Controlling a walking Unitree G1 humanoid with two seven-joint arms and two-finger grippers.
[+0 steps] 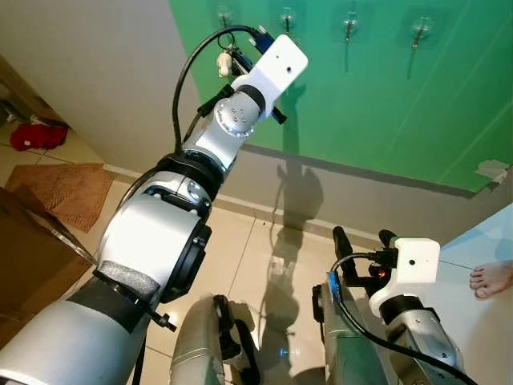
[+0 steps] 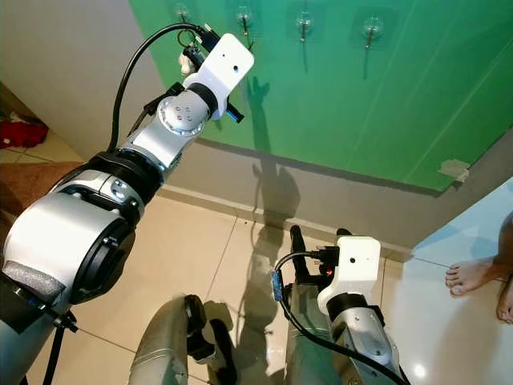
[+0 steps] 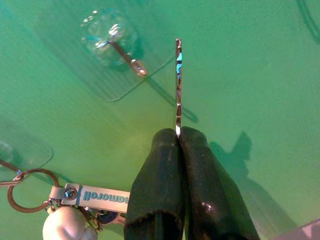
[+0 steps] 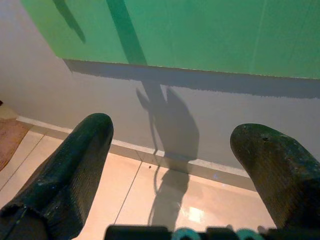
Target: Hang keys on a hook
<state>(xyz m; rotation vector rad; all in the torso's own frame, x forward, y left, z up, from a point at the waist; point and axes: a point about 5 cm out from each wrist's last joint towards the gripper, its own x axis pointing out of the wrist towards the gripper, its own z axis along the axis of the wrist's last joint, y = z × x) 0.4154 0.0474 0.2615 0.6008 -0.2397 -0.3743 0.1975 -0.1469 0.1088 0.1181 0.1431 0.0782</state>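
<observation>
Head views: left gripper (image 1: 240, 58) is raised at the green wall, at the leftmost hook (image 1: 224, 14) of a row of four. Right gripper (image 1: 365, 238) idles low over the floor.

Left wrist: fingers (image 3: 165, 175) pressed together, pinching a key (image 3: 178, 85) edge-on, blade pointing straight out toward the wall. Ring (image 3: 27, 190) and fob (image 3: 100, 197) dangle beside the fingers, near a hook at the frame edge; another hook (image 3: 125, 52) sits just off the key tip.

Right wrist: fingers spread, holding nothing.

Next move probably turns on the ring, not the blade.
</observation>
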